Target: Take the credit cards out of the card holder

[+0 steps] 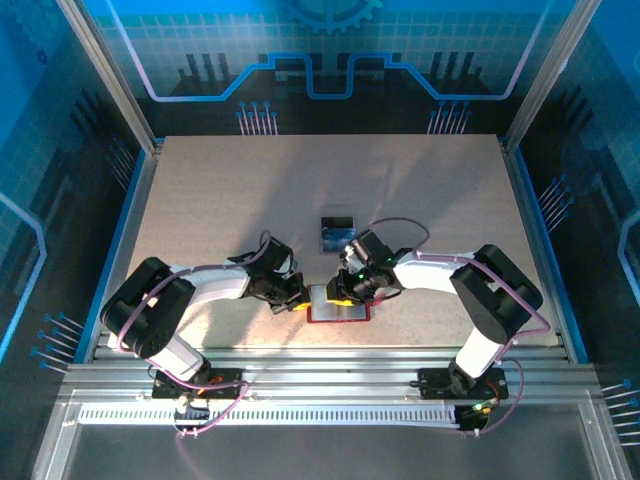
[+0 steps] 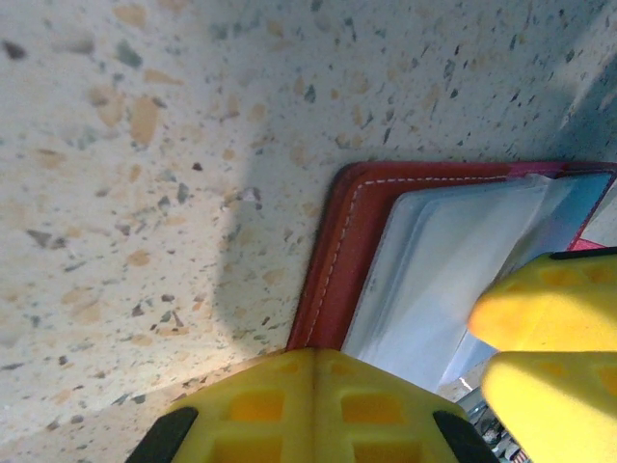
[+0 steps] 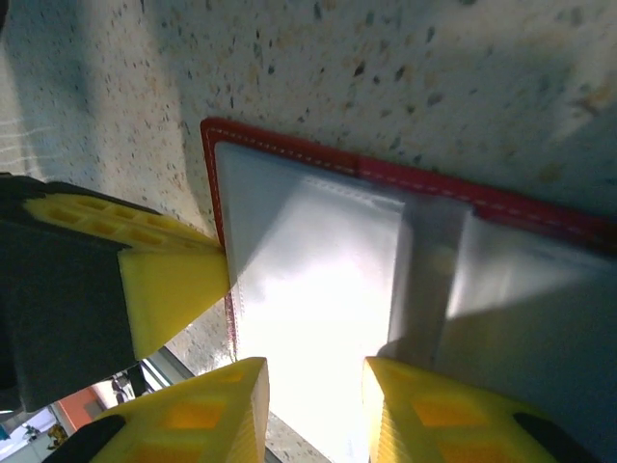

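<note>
The red card holder [image 1: 340, 313] lies open on the table near the front edge, its pale grey pockets facing up. My left gripper [image 1: 299, 300] is shut, and its yellow tips [image 2: 325, 365] press on the holder's red stitched edge [image 2: 333, 260] at the left end. My right gripper [image 1: 346, 291] hovers open over the left pocket [image 3: 318, 280], its fingers [image 3: 236, 410] apart with nothing between them. Behind the holder, two credit cards lie on the table: a black one [image 1: 338, 221] and a blue one [image 1: 334, 241]. I cannot see any card inside the pockets.
The speckled tabletop [image 1: 220, 200] stretches wide behind and to both sides. A metal rail [image 1: 320, 375] runs along the front edge just below the holder. Blue walls enclose the other three sides.
</note>
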You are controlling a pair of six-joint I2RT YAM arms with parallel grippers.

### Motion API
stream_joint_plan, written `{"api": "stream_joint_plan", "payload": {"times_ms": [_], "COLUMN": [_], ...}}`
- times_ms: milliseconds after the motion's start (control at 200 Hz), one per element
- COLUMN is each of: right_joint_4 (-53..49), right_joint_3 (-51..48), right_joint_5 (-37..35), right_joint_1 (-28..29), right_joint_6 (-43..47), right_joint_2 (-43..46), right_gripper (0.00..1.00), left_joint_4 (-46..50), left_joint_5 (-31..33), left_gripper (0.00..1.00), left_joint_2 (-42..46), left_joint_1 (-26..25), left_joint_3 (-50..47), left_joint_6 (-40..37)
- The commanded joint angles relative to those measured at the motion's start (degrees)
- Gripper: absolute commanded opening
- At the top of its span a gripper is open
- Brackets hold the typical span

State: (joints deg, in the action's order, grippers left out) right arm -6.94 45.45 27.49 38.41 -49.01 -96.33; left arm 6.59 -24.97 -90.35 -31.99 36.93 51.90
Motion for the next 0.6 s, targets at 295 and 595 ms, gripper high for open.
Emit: {"api": "stream_joint_plan", "payload": {"times_ms": [295,595], "right_joint_4": [2.6,3.2], "right_joint_3": [-3.9,-5.1], "right_joint_5": [3.1,2.6], "right_joint_1": [-2.6,-3.3], "right_joint_6": [0.6,0.8], "right_joint_2": [-0.1,0.2], "right_gripper": [0.31,0.31], "left_joint_4": [6.2,7.8], "left_joint_5": [3.2,4.2], "left_gripper": [0.03,0.06], "left_joint_2": [-0.6,3.3], "left_joint_1": [0.5,0.6], "left_joint_3": [1.3,2.9], "left_joint_6": [-1.6,-1.0]}}
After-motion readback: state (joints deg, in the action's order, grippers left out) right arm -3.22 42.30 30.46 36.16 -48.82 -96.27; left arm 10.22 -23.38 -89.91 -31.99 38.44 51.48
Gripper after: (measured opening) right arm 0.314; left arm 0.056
